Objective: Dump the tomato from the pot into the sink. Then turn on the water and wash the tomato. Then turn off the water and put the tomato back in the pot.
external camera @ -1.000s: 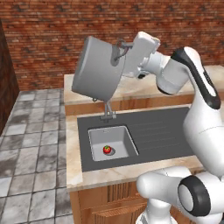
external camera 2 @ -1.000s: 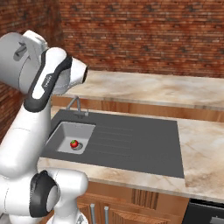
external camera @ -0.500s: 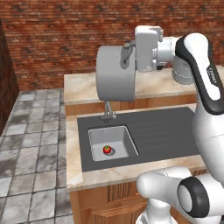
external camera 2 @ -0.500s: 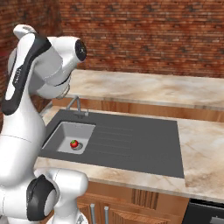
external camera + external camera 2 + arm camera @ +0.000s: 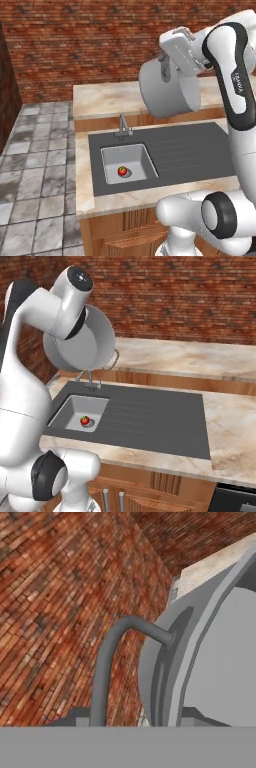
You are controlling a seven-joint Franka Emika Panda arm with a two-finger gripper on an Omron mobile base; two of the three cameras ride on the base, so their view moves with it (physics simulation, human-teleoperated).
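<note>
The tomato [image 5: 122, 171] [image 5: 85, 420] lies small and red on the floor of the sink [image 5: 137, 157] [image 5: 70, 406], close to the drain. High in the air, the grey pot [image 5: 167, 90] [image 5: 85, 348] [image 5: 220, 662] hangs tipped on its side, behind and to the right of the basin. My gripper [image 5: 164, 64] [image 5: 142, 717] is shut on the pot's rim by one side handle [image 5: 107, 657], with a finger on each side of the wall. The pot's inside looks empty. No water runs from the faucet [image 5: 122, 127] [image 5: 89, 378].
The ribbed drainboard [image 5: 190, 150] [image 5: 150, 416] stretches right of the basin. A marble counter [image 5: 100, 100] [image 5: 200, 358] runs along the brick wall [image 5: 90, 40] behind it. Tiled floor [image 5: 35, 165] lies to the left of the cabinet.
The arm has swung the pot from above the faucet over to the right, still tipped and held at the rim. The tomato has stayed in the basin.
</note>
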